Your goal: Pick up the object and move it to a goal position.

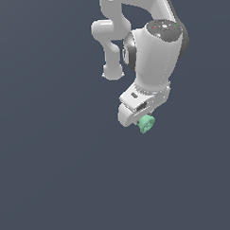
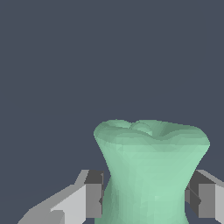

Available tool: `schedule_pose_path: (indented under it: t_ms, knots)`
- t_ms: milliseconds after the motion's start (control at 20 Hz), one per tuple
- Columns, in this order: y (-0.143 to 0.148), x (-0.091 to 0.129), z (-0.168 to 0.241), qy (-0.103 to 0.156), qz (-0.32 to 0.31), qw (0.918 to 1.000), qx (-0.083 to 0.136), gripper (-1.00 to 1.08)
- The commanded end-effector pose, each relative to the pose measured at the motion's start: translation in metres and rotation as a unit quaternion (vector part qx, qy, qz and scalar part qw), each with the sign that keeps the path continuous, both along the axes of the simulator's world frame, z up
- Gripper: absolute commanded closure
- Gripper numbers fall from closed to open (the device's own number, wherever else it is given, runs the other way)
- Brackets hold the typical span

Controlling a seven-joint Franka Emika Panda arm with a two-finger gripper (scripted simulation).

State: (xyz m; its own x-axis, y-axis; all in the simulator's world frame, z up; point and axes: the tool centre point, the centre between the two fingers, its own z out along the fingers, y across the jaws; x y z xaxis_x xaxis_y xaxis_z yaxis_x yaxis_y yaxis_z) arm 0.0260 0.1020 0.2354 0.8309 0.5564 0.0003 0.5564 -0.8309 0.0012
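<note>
Centre frame: claw [image 1: 141, 119] clamped across mint-green spool [image 1: 146, 123] at its narrow waist, flared ends preventing slippage during carry.

My arm bends down, wrist tilted; my claw [image 1: 142, 120] is clamped on the spool [image 1: 146, 123] between both fingers [image 2: 92, 194]

1. A plain dark slate-blue background [image 1: 53, 176] fills the exterior view behind everything.
2. The same flat, featureless blue-grey background fills the wrist view; no edge, horizon or shadow shows in it.
</note>
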Motion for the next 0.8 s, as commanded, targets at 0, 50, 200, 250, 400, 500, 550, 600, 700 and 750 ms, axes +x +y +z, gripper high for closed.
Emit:
schedule_pose_path:
  t_ms: [0, 50, 200, 250, 400, 500, 550, 600, 700, 750]
  knots:
    - [0.008, -0.004, 0.026, 0.0, 0.0, 1.0, 0.0, 1.08]
    - [0.01, -0.006, 0.035, 0.0, 0.0, 1.0, 0.0, 1.08]
    - [0.018, -0.008, 0.06, 0.0, 0.0, 1.0, 0.0, 1.08]
    - [0.02, -0.009, 0.066, 0.0, 0.0, 1.0, 0.0, 1.08]
    - [0.025, -0.011, 0.083, 0.0, 0.0, 1.0, 0.0, 1.08]
    - [0.027, -0.011, 0.09, 0.0, 0.0, 1.0, 0.0, 1.08]
    - [0.028, -0.011, 0.093, 0.0, 0.0, 1.0, 0.0, 1.08]
    - [0.028, -0.011, 0.095, 0.0, 0.0, 1.0, 0.0, 1.08]
    - [0.029, -0.011, 0.098, 0.0, 0.0, 1.0, 0.0, 1.08]
    - [0.03, -0.011, 0.098, 0.0, 0.0, 1.0, 0.0, 1.08]
